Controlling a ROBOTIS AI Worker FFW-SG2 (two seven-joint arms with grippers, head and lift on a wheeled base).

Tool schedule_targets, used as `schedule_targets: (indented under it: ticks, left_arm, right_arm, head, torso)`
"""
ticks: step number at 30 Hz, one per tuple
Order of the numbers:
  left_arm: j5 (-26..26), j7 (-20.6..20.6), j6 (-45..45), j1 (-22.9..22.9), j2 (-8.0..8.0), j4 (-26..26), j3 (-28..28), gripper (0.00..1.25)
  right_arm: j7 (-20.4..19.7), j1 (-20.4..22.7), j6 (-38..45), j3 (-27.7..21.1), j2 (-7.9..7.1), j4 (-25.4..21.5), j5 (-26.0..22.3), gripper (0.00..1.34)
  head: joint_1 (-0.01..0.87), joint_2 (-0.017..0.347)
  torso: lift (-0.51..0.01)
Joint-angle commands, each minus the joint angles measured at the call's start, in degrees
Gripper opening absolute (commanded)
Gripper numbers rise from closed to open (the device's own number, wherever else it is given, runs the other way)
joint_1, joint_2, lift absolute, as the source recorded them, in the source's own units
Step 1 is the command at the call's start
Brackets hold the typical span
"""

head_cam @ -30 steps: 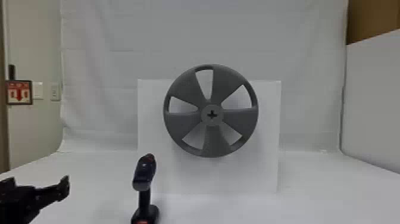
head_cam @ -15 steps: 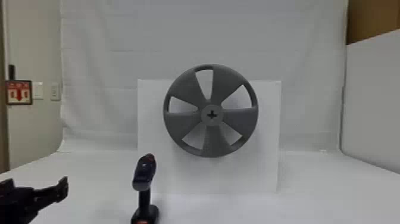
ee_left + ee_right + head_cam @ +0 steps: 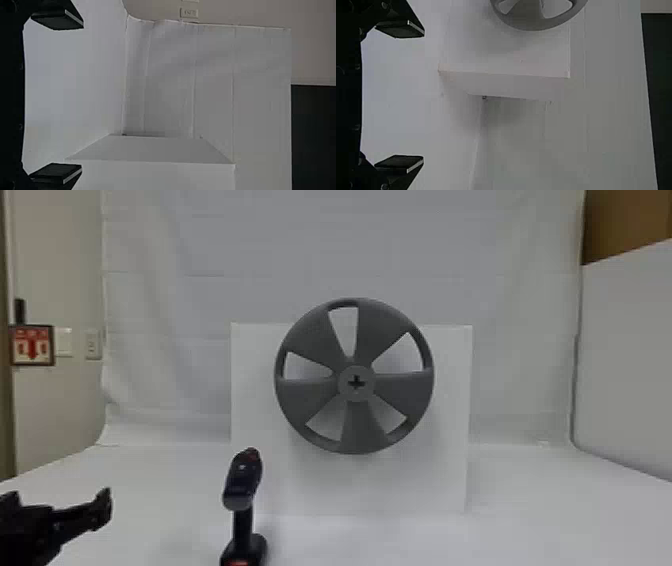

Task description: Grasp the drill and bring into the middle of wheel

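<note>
In the head view the dark drill (image 3: 243,485) stands upright on its base near the front edge, left of centre. The grey wheel (image 3: 360,425), with a cross-shaped hole in its hub, is mounted on a white panel behind and to the right. To the left of the drill, apart from it, is my left gripper (image 3: 57,502). The left wrist view has that left gripper (image 3: 82,97) with fingers wide apart and nothing between them. In the right wrist view my right gripper (image 3: 423,97) is open and holds nothing; part of the wheel (image 3: 526,18) shows beyond it.
The white panel (image 3: 255,405) rises from the white table (image 3: 540,515) behind the drill. White cloth (image 3: 300,245) hangs at the back, and a white partition (image 3: 630,355) borders the right side.
My left gripper has shifted slightly left and down in the head view. The drill and wheel have kept their places.
</note>
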Motion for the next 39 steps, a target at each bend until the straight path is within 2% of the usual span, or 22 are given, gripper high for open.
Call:
schedule_targets:
  ticks: [1,39]
  left_arm:
    - [-0.04,0.0,0.31,-0.05,0.0,-0.23,0.0,1.22]
    - [-0.39,0.0,1.45,-0.84,0.0,-0.23,-0.62,1.22]
  right_arm:
    - [0.0,-0.04,0.04,0.0,0.0,-0.1,0.0,1.16]
    - [0.0,-0.3,0.04,0.0,0.0,-0.28,0.09,1.16]
  head:
    - [0.054,0.031]
    - [0.054,0.031]
  torso:
    - [-0.403]
    - [-0.403]
